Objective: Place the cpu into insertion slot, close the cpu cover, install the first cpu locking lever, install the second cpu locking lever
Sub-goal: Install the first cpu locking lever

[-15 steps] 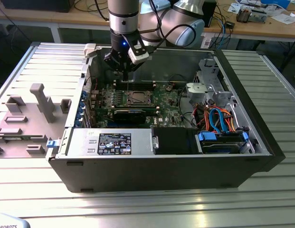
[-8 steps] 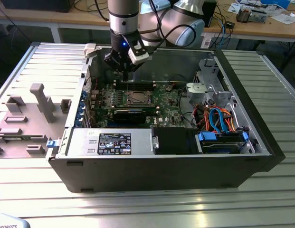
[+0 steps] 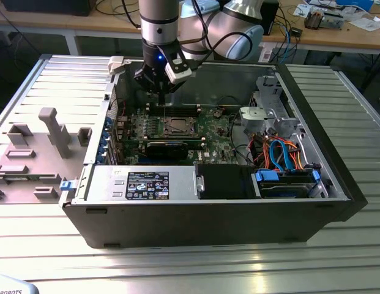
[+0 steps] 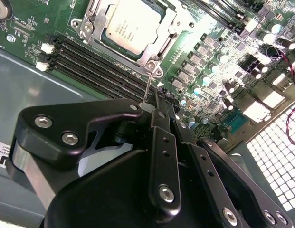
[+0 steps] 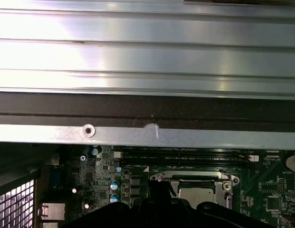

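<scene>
The cpu (image 4: 130, 23) lies flat in the insertion slot on the green motherboard (image 4: 33, 21), and hides the slot's contact field. The cpu cover (image 4: 172, 26) is down around it, its window showing the silver chip top. A thin wire locking lever (image 4: 148, 85) rises from the socket's corner to my gripper (image 4: 154, 107), whose black fingers are shut on its tip. In the exterior view the gripper (image 3: 160, 93) hangs just behind the socket and cpu (image 3: 177, 127). The first wrist view shows the cpu (image 5: 195, 192) under the cover (image 5: 195, 176).
Long black memory slots (image 4: 99, 61) run beside the socket. The case's back wall (image 5: 147, 137) stands close behind the gripper. A drive cage and coloured cables (image 3: 281, 153) fill the exterior view's right; a labelled metal box (image 3: 147, 184) lies in front. Grey fixtures (image 3: 49, 131) stand outside the case.
</scene>
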Robot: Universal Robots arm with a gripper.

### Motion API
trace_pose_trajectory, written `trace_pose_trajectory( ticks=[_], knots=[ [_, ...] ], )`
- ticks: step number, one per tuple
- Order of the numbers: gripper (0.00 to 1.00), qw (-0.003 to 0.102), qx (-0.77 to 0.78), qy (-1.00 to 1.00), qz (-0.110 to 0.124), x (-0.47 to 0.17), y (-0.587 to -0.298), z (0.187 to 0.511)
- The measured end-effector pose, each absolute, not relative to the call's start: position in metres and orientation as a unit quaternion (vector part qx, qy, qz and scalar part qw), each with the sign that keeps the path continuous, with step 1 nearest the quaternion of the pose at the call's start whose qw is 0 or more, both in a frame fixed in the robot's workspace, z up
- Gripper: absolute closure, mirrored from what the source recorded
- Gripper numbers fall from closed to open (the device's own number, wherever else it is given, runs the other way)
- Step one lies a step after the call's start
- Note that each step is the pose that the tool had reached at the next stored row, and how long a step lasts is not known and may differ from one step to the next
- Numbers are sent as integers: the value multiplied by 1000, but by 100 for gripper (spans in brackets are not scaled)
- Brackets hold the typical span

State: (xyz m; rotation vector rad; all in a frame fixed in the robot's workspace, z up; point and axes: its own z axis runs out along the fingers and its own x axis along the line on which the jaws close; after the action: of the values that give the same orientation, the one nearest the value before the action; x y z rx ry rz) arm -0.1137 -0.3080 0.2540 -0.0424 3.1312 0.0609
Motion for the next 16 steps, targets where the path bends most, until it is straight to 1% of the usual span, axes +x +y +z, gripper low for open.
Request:
trace_pose_trajectory(
  ticks=[16],
  knots=[
    [89, 5, -14, 1000, 19, -114, -308, 251]
  ],
)
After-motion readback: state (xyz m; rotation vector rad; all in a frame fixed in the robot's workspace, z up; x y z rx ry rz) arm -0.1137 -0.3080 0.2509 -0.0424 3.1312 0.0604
